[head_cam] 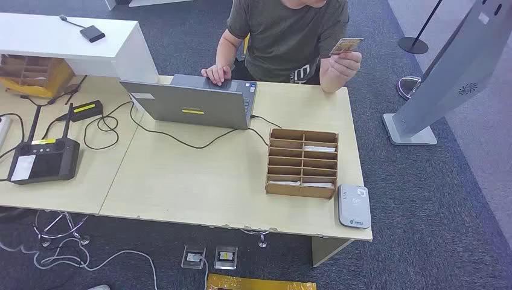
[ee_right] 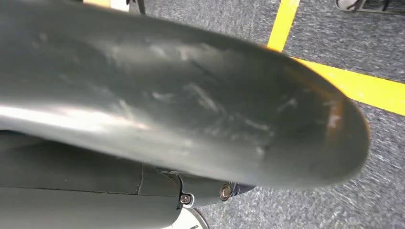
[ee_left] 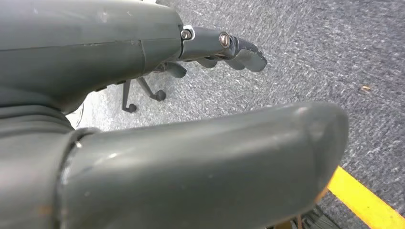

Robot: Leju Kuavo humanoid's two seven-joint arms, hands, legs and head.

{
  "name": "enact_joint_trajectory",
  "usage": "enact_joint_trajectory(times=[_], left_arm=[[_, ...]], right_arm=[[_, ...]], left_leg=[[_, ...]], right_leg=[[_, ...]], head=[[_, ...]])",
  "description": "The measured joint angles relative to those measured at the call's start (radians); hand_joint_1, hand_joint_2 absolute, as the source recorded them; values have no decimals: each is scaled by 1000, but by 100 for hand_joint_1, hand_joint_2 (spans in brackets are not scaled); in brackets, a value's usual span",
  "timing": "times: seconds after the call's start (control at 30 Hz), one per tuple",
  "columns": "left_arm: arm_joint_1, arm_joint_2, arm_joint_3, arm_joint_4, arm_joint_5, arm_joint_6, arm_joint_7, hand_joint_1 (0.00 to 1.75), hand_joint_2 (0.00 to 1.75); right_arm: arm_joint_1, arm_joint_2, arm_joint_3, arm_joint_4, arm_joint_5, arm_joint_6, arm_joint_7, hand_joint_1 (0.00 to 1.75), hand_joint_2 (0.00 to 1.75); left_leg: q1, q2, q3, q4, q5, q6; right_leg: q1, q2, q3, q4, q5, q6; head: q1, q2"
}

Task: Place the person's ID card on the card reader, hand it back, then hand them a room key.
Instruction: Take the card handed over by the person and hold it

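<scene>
A person behind the desk holds a yellowish ID card [head_cam: 345, 46] up at the desk's far right corner. The grey card reader [head_cam: 354, 206] lies at the near right corner of the desk [head_cam: 181, 181]. Beside it stands a wooden slotted box [head_cam: 302, 163] with white room key cards [head_cam: 319, 148] in some slots. My left hand [ee_left: 200, 143] hangs over the carpet, thumb straight and dark fingers [ee_left: 243, 50] stretched out, holding nothing. My right hand [ee_right: 191, 105] also hangs over the floor, its thumb straight, with nothing in it.
An open laptop [head_cam: 193, 103] sits at the desk's far middle with the person's other hand on it. Cables, a black remote controller and a power brick [head_cam: 84, 110] lie on the left. A grey kiosk stand [head_cam: 447, 72] rises to the right of the desk.
</scene>
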State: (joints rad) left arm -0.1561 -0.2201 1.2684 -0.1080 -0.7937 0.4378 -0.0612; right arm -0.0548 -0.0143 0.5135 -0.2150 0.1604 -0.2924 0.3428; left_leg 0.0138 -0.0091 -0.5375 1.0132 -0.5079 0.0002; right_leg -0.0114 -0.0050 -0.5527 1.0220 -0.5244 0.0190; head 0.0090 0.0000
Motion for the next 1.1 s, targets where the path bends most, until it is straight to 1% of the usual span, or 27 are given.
enact_joint_trajectory(times=[0.23, 0.4, 0.53, 0.7, 0.8, 0.87, 0.93, 1.0, 1.03, 1.07, 1.1], left_arm=[[0, 4, 0, 0, -4, -2, -35, 0, 0], [0, 8, 0, 0, -9, -17, -54, 0, 0], [0, 12, 0, 0, -11, -21, -54, 0, 0], [0, 15, 0, 0, -7, -21, -52, 0, 0], [0, 15, 0, 0, 0, -23, -34, 0, 0], [0, 15, 1, 0, 16, -18, -22, 0, 0], [0, 14, 1, 0, 48, -9, -19, 0, 0], [0, 13, 1, 0, 84, 1, -30, 0, 0], [0, 12, 1, 0, 100, 5, -40, 0, 0], [0, 12, 1, 0, 112, 8, -52, 0, 0], [0, 12, 1, 0, 121, 11, -67, 0, 0]], right_arm=[[0, -1, -1, 0, -38, -20, -39, 0, 0], [0, -1, -6, 0, -81, -65, -69, 0, 0], [0, -2, -19, 0, -109, -98, -90, 0, 0], [0, -3, -39, 0, -149, -128, -91, 0, 0], [0, -4, -54, 0, -172, -148, -93, 0, 0], [0, -4, -75, 0, -209, -177, -101, 0, 0], [0, -4, -106, 0, -267, -229, -112, 0, 0], [0, -7, -146, 3, -330, -301, -147, 0, 0], [-1, -11, -170, 7, -358, -335, -186, 0, 0], [-3, -19, -199, 17, -383, -361, -244, 0, 0], [-5, -32, -236, 33, -411, -380, -324, 0, 0]], left_leg=[[0, 0, 0, 0, 0, 0], [0, 0, 0, 0, 0, 0], [0, 0, 0, 0, 0, 0], [0, 0, 0, 0, 0, 0], [0, 0, 0, 0, 0, 0], [0, 0, 0, 0, 0, 0], [0, 0, 0, 0, 0, 0], [0, 0, 0, 0, 0, 0], [-1, 0, 0, 0, 0, 0], [-1, 0, 0, 0, 0, 0], [-2, 0, 0, 0, 0, 0]], right_leg=[[0, 0, 0, 0, 0, 0], [0, 0, 0, 0, 0, 0], [0, 0, 0, 0, 0, 0], [0, 0, 0, 0, 0, 0], [0, 0, 0, 0, 0, 0], [0, 0, 0, 0, 0, 0], [0, 0, 0, 0, 0, 0], [0, 0, 0, 0, 0, 0], [-1, 0, 0, 0, 0, 0], [-1, 0, 0, 0, 0, 0], [-2, 0, 0, 0, 0, 0]], head=[[0, 0], [0, 0], [0, 0], [0, 0], [0, 0], [0, 0], [0, 0], [0, 0], [0, 0], [0, 0], [0, 0]])
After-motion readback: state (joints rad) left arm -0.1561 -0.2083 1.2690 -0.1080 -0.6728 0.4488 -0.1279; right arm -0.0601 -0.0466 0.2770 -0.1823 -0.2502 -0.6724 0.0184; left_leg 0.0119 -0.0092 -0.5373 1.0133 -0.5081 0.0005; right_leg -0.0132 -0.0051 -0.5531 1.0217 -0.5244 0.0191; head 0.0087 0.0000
